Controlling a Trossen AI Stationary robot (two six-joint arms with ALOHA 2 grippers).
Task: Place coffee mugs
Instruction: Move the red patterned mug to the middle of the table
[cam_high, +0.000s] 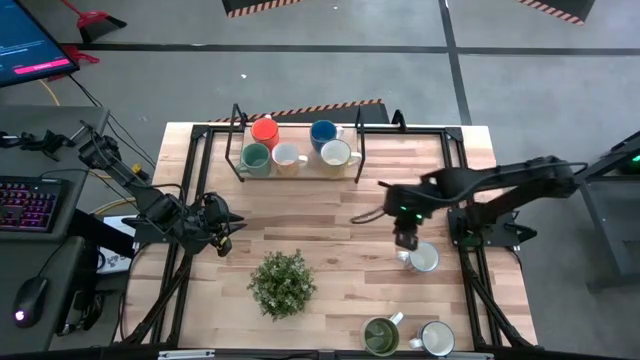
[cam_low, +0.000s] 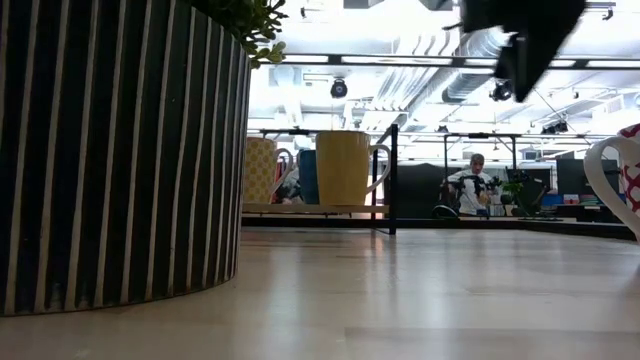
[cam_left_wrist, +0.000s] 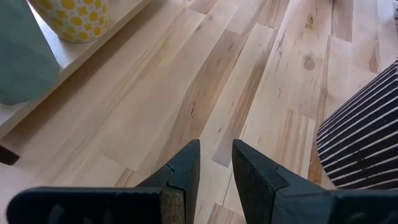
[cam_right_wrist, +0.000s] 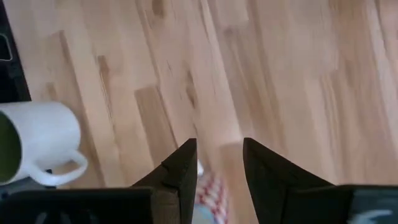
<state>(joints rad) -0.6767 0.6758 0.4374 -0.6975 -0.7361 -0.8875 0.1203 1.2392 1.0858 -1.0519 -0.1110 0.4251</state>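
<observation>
Pale striped-grain wooden counter (cam_high: 330, 215); round orange ceramic mug (cam_high: 264, 130), round blue ceramic mug (cam_high: 322, 132), yellow-dotted cream mug (cam_left_wrist: 73, 17), black-and-white striped plant pot (cam_low: 110, 150).

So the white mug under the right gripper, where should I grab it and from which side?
Probably take the white mug by its rim wall, coming straight down. It stands upright, mouth open to the top, its handle pointing left toward the plant, so pinch the wall on a side away from the handle. The right gripper, open and empty, hangs just beside it.
</observation>
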